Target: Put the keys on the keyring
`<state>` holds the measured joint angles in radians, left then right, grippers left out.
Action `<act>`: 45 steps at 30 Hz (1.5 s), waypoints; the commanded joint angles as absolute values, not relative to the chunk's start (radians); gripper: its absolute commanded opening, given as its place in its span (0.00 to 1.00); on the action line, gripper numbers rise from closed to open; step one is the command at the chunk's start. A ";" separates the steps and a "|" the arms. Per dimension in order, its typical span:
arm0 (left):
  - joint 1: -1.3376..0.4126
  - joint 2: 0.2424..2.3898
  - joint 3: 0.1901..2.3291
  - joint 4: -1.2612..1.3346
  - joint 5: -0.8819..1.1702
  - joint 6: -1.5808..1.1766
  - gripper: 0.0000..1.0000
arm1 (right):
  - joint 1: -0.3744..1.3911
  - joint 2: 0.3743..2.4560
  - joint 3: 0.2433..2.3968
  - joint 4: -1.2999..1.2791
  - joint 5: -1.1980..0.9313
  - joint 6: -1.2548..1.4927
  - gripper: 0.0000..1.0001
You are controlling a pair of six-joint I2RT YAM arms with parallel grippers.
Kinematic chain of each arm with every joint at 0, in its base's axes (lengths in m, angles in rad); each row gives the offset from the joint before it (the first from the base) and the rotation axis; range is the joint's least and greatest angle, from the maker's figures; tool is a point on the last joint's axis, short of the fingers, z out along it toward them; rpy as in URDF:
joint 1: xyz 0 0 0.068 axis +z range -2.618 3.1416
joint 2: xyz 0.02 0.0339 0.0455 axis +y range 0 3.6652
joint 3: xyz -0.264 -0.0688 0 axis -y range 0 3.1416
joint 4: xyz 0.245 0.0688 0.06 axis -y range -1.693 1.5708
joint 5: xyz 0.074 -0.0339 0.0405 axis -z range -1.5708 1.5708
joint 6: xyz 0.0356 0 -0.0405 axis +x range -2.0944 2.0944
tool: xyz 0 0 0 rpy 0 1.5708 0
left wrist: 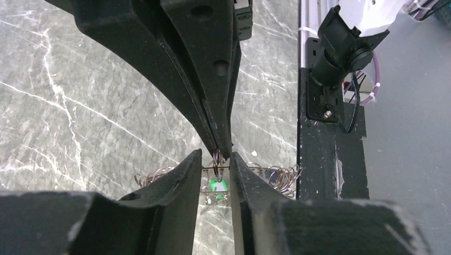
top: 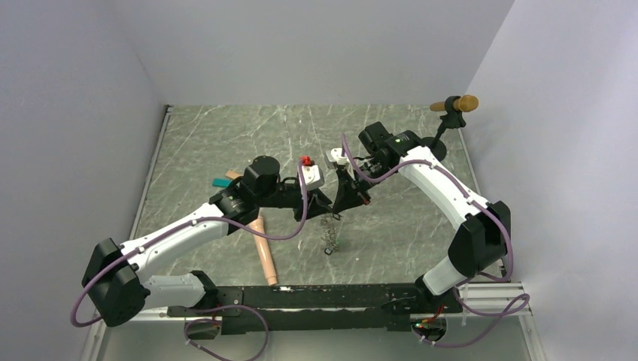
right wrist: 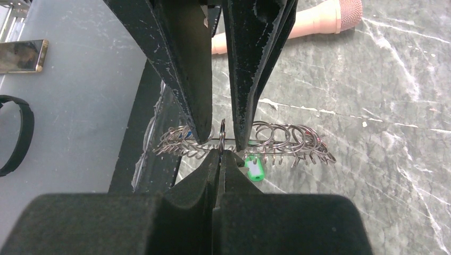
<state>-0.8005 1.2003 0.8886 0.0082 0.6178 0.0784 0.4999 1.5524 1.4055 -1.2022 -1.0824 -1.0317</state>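
The keyring (top: 329, 235) hangs as a floppy wire loop below both grippers, well above the table. Many small rings are threaded on the keyring (right wrist: 287, 141). My right gripper (right wrist: 219, 153) is shut on one small upright ring (right wrist: 222, 132) on that wire. My left gripper (left wrist: 215, 159) comes from the opposite side, its jaws apart, one on either side of that ring and of the right gripper (left wrist: 222, 151). A green key (left wrist: 217, 186) dangles just under the wire, and the green key (right wrist: 255, 169) hangs free. The other keys cannot be told apart among the rings.
A peach cylinder (top: 265, 256) lies on the marble table left of the grippers, with teal and tan blocks (top: 222, 181) behind it. The black rail (top: 323, 297) runs along the near edge. A stand with a tan-tipped head (top: 455, 105) rises at the back right.
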 commanded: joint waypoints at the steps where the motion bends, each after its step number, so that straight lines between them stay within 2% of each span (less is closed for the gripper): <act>1: -0.808 1.205 0.922 0.082 0.645 0.045 0.29 | 0.502 1.545 1.445 -1.203 -1.130 -1.041 0.00; 4: -0.807 1.210 0.923 0.090 0.650 0.039 0.23 | 0.501 1.546 1.445 -1.203 -1.130 -1.042 0.00; 8: -0.807 1.227 0.937 0.065 0.670 0.042 0.03 | 0.502 1.544 1.445 -1.204 -1.131 -1.043 0.00; 10: -0.807 1.228 0.939 0.052 0.668 0.043 0.04 | 0.502 1.543 1.445 -1.205 -1.132 -1.043 0.00; 13: -0.808 1.220 0.934 0.051 0.656 0.041 0.19 | 0.502 1.542 1.445 -1.204 -1.133 -1.042 0.00; 14: -0.807 1.217 0.932 0.049 0.654 0.042 0.21 | 0.502 1.543 1.445 -1.204 -1.132 -1.041 0.00; 18: -0.807 1.217 0.938 0.034 0.655 0.049 0.23 | 0.502 1.543 1.444 -1.203 -1.133 -1.041 0.00; 25: -0.807 1.233 0.952 0.019 0.671 0.051 0.17 | 0.501 1.542 1.444 -1.202 -1.133 -1.040 0.00; 26: -0.807 1.234 0.953 0.021 0.673 0.050 0.15 | 0.501 1.542 1.443 -1.202 -1.132 -1.040 0.00; 28: -0.806 1.233 0.950 0.029 0.683 0.048 0.01 | 0.502 1.543 1.443 -1.203 -1.133 -1.040 0.00; 29: -0.808 1.232 0.951 0.028 0.681 0.048 0.00 | 0.501 1.543 1.443 -1.203 -1.134 -1.041 0.00; 37: -0.807 1.156 0.862 0.142 0.607 -0.010 0.00 | 0.499 1.539 1.439 -1.193 -1.150 -1.033 0.00; 42: -0.807 1.070 0.700 0.416 0.534 -0.150 0.00 | 0.496 1.542 1.439 -1.203 -1.177 -1.042 0.15; 45: -0.805 1.051 0.630 0.545 0.511 -0.218 0.00 | 0.494 1.543 1.440 -1.214 -1.193 -1.054 0.18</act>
<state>-0.8036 1.0889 0.6853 0.2741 0.5598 -0.0982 0.4988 1.5524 1.4059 -1.2026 -1.1275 -1.0294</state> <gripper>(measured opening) 0.013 0.163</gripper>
